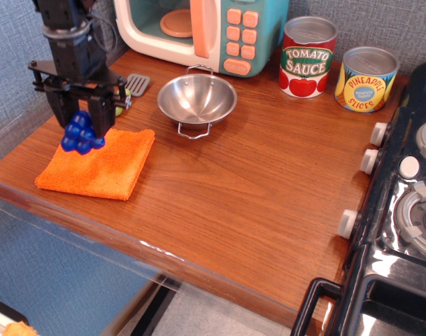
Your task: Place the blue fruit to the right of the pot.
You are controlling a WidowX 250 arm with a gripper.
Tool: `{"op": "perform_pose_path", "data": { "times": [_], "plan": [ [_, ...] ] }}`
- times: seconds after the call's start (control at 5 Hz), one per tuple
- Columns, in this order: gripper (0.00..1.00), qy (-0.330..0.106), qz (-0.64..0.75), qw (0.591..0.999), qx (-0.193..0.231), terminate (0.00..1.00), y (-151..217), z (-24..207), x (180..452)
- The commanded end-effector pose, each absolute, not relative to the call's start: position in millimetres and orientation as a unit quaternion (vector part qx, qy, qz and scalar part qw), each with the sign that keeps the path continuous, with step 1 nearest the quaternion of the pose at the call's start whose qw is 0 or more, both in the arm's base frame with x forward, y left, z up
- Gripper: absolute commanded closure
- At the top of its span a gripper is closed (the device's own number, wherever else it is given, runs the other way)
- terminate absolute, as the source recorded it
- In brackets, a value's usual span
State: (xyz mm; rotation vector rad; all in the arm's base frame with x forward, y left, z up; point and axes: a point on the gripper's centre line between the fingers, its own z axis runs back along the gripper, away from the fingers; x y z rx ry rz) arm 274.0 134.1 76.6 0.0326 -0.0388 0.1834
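The blue fruit, a small bunch of glossy blue toy grapes, hangs between the black fingers of my gripper at the far left. The gripper is shut on it and holds it above the orange cloth, clear of the fabric. The pot, a shiny shallow steel bowl with two wire loop handles, sits on the wooden counter to the right of the gripper, in front of the toy microwave.
A toy microwave stands at the back. A tomato sauce can and a pineapple can stand at the back right. A grey spatula lies behind the cloth. A toy stove borders the counter on the right.
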Motion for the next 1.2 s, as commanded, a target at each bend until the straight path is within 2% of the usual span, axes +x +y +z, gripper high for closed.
{"op": "perform_pose_path", "data": {
  "times": [0.0, 0.2, 0.6, 0.8, 1.0],
  "plan": [
    [1.00, -0.051, 0.034, 0.998, 0.000, 0.00, 85, 103, 314],
    [1.00, -0.039, 0.027, 0.999, -0.016, 0.00, 58, 99, 336],
    [1.00, -0.053, 0.014, 0.998, -0.016, 0.00, 10, 98, 384],
    [1.00, -0.066, 0.005, 0.998, -0.004, 0.00, -10, 86, 405],
    [1.00, -0.068, -0.005, 0.998, 0.007, 0.00, -23, 72, 413]
  ]
}}
